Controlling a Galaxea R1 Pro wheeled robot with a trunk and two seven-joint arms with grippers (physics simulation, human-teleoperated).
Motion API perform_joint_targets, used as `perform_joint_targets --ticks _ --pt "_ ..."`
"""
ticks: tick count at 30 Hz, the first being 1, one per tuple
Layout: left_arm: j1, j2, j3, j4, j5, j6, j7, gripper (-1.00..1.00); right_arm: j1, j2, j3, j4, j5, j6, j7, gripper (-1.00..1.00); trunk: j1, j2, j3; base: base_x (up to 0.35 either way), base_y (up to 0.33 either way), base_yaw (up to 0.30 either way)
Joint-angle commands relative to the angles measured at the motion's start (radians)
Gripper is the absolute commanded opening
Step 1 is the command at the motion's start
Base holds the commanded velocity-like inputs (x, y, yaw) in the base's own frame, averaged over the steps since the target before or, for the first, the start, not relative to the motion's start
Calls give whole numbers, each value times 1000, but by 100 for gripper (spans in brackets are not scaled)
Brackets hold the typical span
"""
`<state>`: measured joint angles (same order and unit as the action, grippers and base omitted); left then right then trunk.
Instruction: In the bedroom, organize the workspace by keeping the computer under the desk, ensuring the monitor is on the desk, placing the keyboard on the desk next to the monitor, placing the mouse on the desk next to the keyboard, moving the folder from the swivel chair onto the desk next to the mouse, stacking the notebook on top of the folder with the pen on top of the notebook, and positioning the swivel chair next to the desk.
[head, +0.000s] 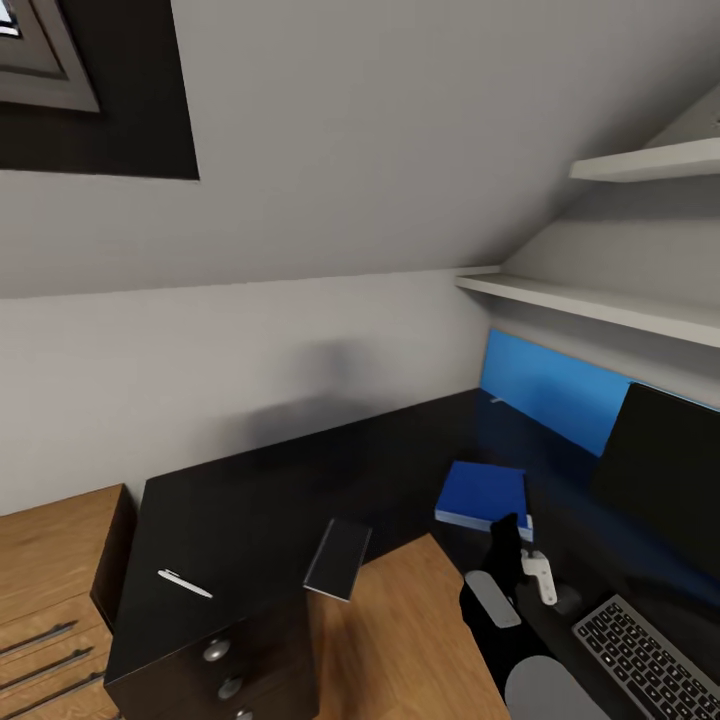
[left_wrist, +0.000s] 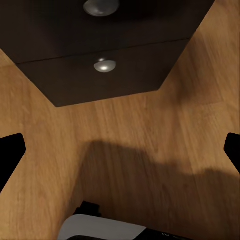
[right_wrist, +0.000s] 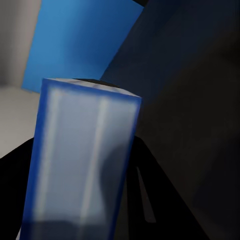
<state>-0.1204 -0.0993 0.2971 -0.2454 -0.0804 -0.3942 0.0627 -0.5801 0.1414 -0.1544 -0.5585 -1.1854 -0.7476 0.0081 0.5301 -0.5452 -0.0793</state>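
Jaws of your right gripper (head: 512, 528) are closed on the near edge of the folder (head: 483, 494), which lies flat at right of centre in the head view, its pale edge facing you and filling the right wrist view. Your left gripper (left_wrist: 120, 150) stands wide open and empty over the wooden floor (left_wrist: 150, 130), beside the drawer unit (left_wrist: 100, 65). No writing is legible anywhere. On the glossy black desk (head: 290, 480) you see the pen (head: 185, 584) at lower left, the notebook (head: 338, 559) overhanging the near edge, the keyboard (head: 650, 660) running diagonally at lower right, and the monitor (head: 665, 470) against a blue panel (head: 550, 390). Sloped grey walls and white shelves (head: 600, 300) enclose the corner.
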Motion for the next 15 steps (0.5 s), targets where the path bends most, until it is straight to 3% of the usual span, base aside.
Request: perform_joint_targets --ticks 1,7,11,15 --pt "-1 0 2 0 -8 -3 6 100 -1 1 -3 0 -2 -1 1 -100 0 -2 -2 0 0 -198" --pt "-1 0 2 0 -7 -4 7 100 -1 1 -2 0 -2 -1 2 -100 0 -2 -2 0 0 -185" --pt "-1 0 1 -4 -6 -4 7 100 -1 1 -1 -1 -1 -1 4 -100 0 -2 -2 0 0 -49" --pt "-1 0 2 -10 -5 -2 8 100 -1 1 -1 -2 -1 -1 4 -100 16 -30 -14 0 0 -5"
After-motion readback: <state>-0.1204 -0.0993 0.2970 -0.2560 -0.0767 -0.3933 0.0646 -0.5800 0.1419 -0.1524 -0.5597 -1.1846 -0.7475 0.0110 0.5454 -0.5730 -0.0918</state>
